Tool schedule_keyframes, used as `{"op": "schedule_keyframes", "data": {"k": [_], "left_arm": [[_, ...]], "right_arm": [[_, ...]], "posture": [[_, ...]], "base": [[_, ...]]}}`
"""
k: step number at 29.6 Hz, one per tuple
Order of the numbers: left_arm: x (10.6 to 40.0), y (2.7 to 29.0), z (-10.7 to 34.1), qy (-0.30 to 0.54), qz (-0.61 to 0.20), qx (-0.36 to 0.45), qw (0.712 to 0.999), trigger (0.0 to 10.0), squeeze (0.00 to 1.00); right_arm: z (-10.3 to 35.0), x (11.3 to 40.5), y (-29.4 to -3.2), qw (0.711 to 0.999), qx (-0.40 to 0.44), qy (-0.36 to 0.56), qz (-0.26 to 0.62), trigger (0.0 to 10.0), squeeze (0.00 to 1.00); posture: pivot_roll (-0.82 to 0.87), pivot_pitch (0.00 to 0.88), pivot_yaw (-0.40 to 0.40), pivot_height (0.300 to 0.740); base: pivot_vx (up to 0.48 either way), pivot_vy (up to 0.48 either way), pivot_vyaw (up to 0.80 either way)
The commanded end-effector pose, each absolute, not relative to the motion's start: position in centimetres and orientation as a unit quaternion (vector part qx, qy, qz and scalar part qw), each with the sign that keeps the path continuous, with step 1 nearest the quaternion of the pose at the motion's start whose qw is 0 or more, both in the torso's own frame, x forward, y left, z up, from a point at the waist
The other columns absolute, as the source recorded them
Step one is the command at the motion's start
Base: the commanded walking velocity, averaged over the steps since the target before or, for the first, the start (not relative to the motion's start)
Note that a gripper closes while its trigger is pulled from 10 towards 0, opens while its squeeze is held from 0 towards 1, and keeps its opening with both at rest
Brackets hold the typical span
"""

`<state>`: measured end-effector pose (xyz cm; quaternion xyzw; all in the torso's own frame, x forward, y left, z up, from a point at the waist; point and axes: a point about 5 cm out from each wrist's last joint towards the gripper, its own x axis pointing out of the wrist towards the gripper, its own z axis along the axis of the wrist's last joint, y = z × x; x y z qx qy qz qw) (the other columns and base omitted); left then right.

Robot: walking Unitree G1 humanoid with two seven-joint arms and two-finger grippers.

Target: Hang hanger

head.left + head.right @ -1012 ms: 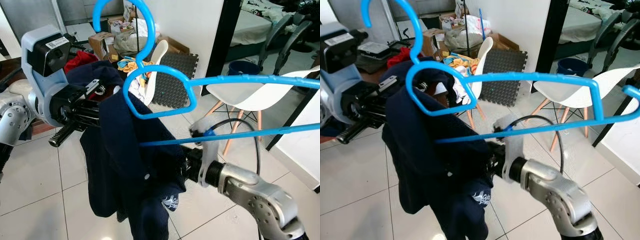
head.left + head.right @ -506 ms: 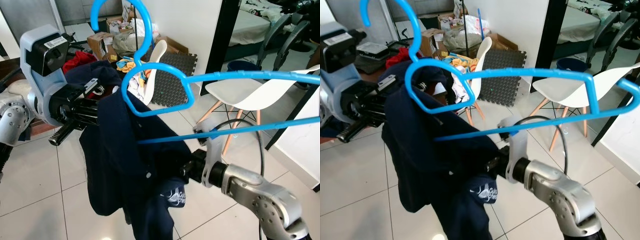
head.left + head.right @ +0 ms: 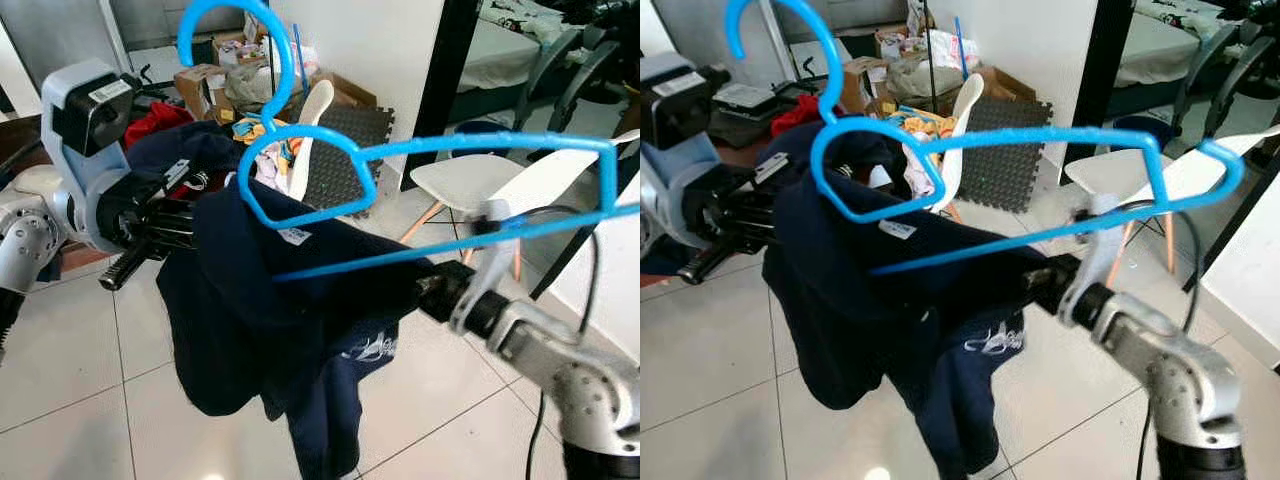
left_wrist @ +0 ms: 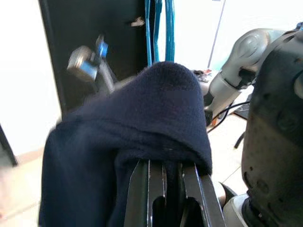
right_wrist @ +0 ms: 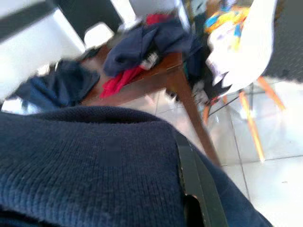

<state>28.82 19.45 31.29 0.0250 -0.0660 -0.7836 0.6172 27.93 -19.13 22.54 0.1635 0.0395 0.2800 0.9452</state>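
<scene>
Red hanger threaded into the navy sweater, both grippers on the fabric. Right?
Not quite: the hanger is blue, not red, as the left eye view shows. The rest holds: it is threaded into the navy sweater, with left gripper and right gripper on the fabric.

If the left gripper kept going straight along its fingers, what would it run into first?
The navy garment: in the left wrist view the left gripper is already buried under its folds, so cloth comes first. Beyond that lie the blue hanger and the right gripper's arm, though depth is unclear.
</scene>
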Motion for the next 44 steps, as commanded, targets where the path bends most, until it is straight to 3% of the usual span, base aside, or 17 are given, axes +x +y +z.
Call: {"op": "schedule_keyframes", "data": {"k": [1,5,10,14,23,35,37,39,44], "left_arm": [[28.5,20.7,32.2,-0.076,-0.774,0.044,0.627,10.0,0.0],[28.6,21.1,31.5,-0.064,-0.765,0.054,0.639,10.0,0.0],[28.9,21.1,30.2,-0.045,-0.754,0.088,0.649,10.0,0.0],[29.0,21.0,30.0,-0.042,-0.752,0.096,0.651,10.0,0.0],[31.5,19.9,26.7,-0.047,-0.677,0.233,0.697,10.0,0.0],[32.3,20.3,26.3,-0.055,-0.621,0.3,0.722,10.0,0.0],[33.0,20.9,26.5,-0.05,-0.576,0.334,0.745,10.0,0.0],[33.0,20.9,26.5,-0.05,-0.576,0.334,0.745,10.0,0.0],[34.2,20.7,26.6,-0.046,-0.521,0.353,0.776,10.0,0.0]], "right_arm": [[22.5,28.0,-20.8,0.954,0.174,0.035,0.243,0.0,0.0],[23.7,27.9,-23.5,0.959,0.195,0.001,0.206,0.0,0.0],[24.1,27.9,-24.9,0.961,0.206,-0.009,0.182,0.0,0.0],[24.2,27.9,-25.0,0.961,0.209,-0.009,0.18,0.0,0.0],[24.1,28.1,-25.4,0.959,0.227,0.006,0.168,0.0,0.0],[23.8,28.1,-25.5,0.961,0.224,0.022,0.161,0.0,0.0],[23.5,28.2,-25.4,0.964,0.213,0.033,0.158,0.0,0.0],[23.5,28.2,-25.4,0.964,0.213,0.033,0.158,0.0,0.0],[23.3,28.3,-24.5,0.967,0.188,0.048,0.163,0.0,0.0]], "posture": [[-0.01,0.075,0.032,0.74],[-0.01,0.075,0.032,0.74],[-0.01,0.068,0.033,0.74],[-0.01,0.068,0.033,0.74],[-0.01,0.074,0.033,0.74],[-0.01,0.079,0.031,0.74],[-0.01,0.082,0.03,0.74],[-0.01,0.082,0.03,0.74],[0.0,0.083,0.031,0.74]], "base": [[0.0,0.0,0.0],[0.0,0.0,0.0],[0.0,0.0,0.0],[0.0,0.0,0.0],[0.0,0.0,0.0],[0.0,0.0,0.0],[0.0,0.0,0.0],[0.0,0.0,0.0],[0.0,0.0,0.0]]}}
